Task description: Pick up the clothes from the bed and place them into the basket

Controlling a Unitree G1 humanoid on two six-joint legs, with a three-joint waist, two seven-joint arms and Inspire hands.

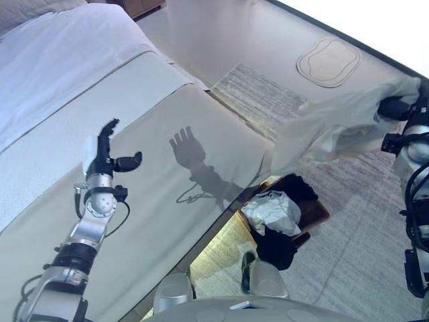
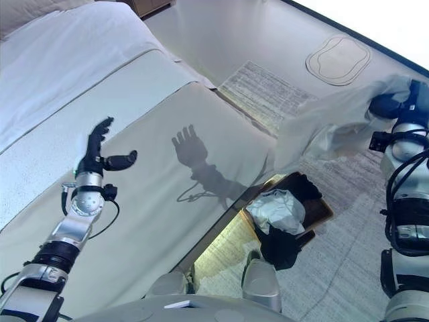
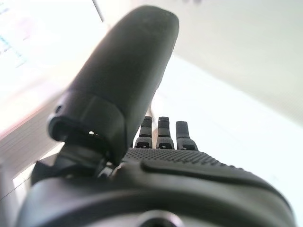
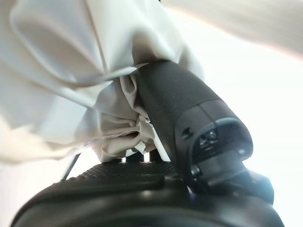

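Basket [image 1: 315, 209] below already holds clothes; right hand [image 1: 395, 107] clamps a pale garment [image 1: 335, 131] above it.
Light, limp cloth, bunched grip suits; left hand [image 1: 107, 157] hovers spread and empty over the bed [image 1: 167, 134].

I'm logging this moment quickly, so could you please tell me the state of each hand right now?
Left hand: open, fingers straight, empty, above the bed.
Right hand: shut on a pale garment, held up in the air.

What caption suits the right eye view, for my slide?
Right hand carries a pale garment toward the basket; left hand open.
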